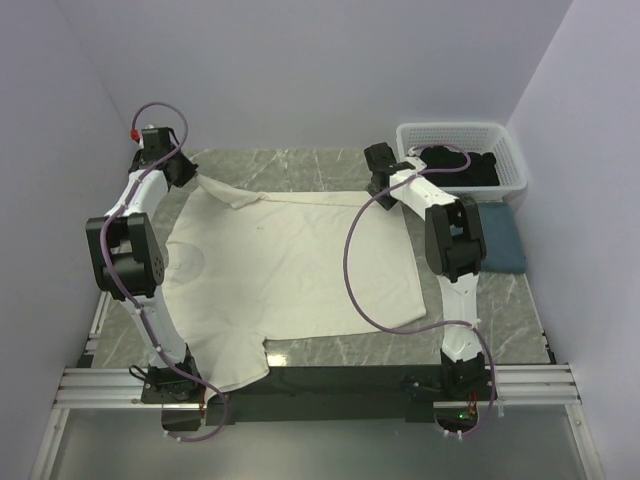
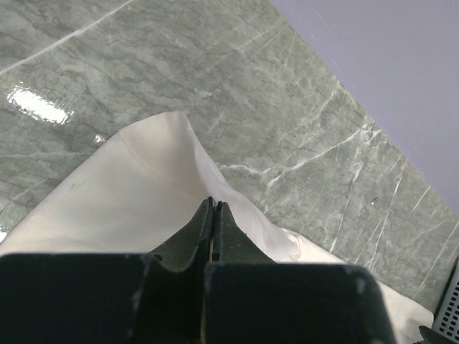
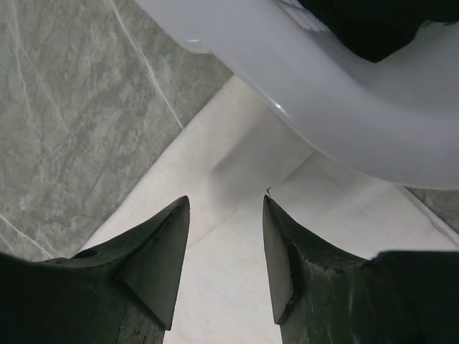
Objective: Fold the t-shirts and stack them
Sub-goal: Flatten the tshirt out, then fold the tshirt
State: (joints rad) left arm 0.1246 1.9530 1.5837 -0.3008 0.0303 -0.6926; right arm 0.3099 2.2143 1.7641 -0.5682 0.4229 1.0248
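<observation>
One cream-white t-shirt [image 1: 290,260] spread on the table [image 1: 300,165].
From above, we see it mid-table, the black t-shirt [image 1: 460,165] in the basket [image 1: 450,128] at two o'clock, the slate-blue t-shirt [image 1: 503,240] just beside that. Left wrist: the left gripper [image 2: 214,204] pinches cream cloth. Right wrist: the right gripper [image 3: 226,201] hangs parted above the shirt.

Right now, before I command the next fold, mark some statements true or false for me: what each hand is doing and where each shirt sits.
The left hand is shut on the cream-white shirt's far edge. True.
The right hand grips cloth. False: its jaws stand open over that shirt's far right corner, holding nothing.
The black shirt lies in the basket. True.
The slate-blue shirt lies on the cream-white one. False: it lies apart, to the right, beside the basket.
</observation>
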